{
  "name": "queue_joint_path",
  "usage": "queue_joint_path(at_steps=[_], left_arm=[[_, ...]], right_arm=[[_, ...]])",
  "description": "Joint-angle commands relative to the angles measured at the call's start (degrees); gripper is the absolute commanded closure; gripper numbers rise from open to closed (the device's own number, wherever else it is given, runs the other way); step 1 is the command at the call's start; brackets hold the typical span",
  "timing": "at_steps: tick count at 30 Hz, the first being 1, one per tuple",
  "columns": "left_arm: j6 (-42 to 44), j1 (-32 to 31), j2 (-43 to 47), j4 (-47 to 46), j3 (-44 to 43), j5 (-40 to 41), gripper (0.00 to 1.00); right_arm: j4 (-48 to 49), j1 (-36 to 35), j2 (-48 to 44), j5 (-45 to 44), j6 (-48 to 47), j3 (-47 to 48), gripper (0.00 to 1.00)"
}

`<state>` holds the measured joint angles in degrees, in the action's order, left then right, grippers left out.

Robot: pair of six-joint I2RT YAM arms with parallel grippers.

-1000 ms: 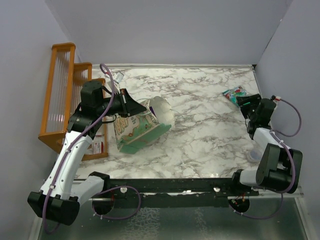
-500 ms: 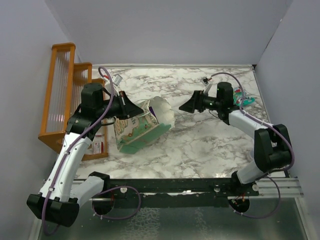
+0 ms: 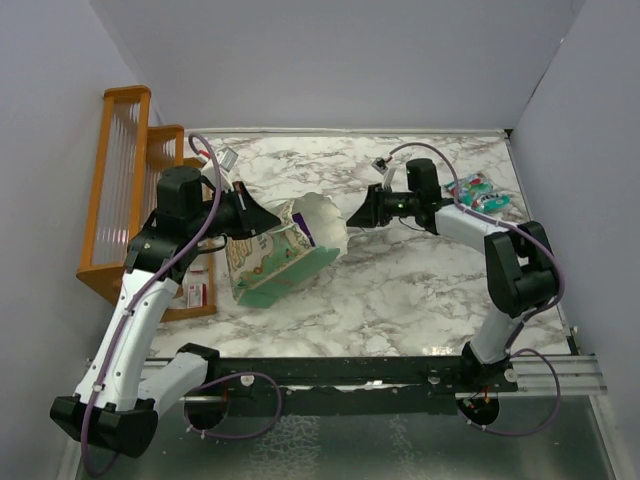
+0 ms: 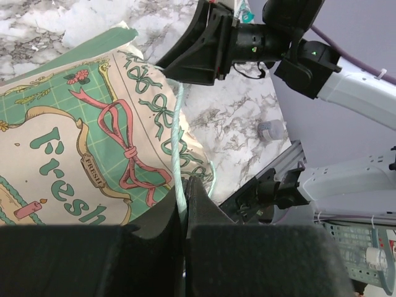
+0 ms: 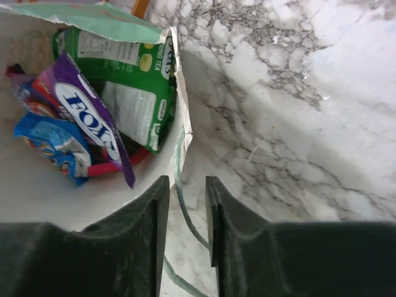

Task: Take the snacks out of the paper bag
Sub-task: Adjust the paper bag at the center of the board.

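The paper bag (image 3: pixel 280 262) lies on its side, white mouth facing right. My left gripper (image 3: pixel 272 224) is shut on its thin string handle (image 4: pixel 178 142), the fingers meeting above the cream printed panel (image 4: pixel 68 148). My right gripper (image 3: pixel 353 220) is just outside the bag's mouth, open with a narrow gap (image 5: pixel 187 185). The other string handle runs loosely between its fingers. Inside the bag lie snacks: a green packet (image 5: pixel 127 86), a purple one (image 5: pixel 83 108) and a blue one (image 5: pixel 52 145). Two or three more snacks (image 3: pixel 478 190) lie on the table at the far right.
An orange wooden rack (image 3: pixel 125 190) stands along the left wall, with a small red-and-white box (image 3: pixel 197 292) at its foot. A small round translucent disc (image 4: pixel 270 130) lies on the marble near the right arm's base. Grey walls close in the back and both sides.
My right arm has swung left from the packets at the far right to the bag's mouth, and its jaws have narrowed. The left gripper has kept its hold on the handle.
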<state>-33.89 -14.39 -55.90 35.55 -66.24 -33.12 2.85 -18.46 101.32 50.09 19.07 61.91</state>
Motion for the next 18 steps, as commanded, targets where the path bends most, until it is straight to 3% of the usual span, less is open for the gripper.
queue_joint_path(at_steps=[1,3,4,12,18], left_arm=[[0.53,-0.28,0.58,0.98,-3.38,1.41,1.0],[0.26,-0.26,0.34,0.71,-4.26,1.44,1.0],[0.09,-0.24,0.24,0.62,-4.68,1.4,1.0],[-2.75,-0.28,-0.74,-4.27,-5.25,-1.22,1.0],[-4.3,-0.28,-1.62,-6.97,-4.3,-3.81,1.0]], right_arm=[[1.99,-0.53,-1.2,1.12,3.76,-1.66,0.81],[3.54,-0.69,-2.37,2.08,5.49,-4.47,0.97],[4.01,-0.84,-3.35,2.3,6.12,-5.9,0.99],[6.69,-2.35,-19.38,-0.22,11.62,-20.54,0.99],[7.96,-9.16,-28.61,-1.05,14.98,-27.69,0.99]])
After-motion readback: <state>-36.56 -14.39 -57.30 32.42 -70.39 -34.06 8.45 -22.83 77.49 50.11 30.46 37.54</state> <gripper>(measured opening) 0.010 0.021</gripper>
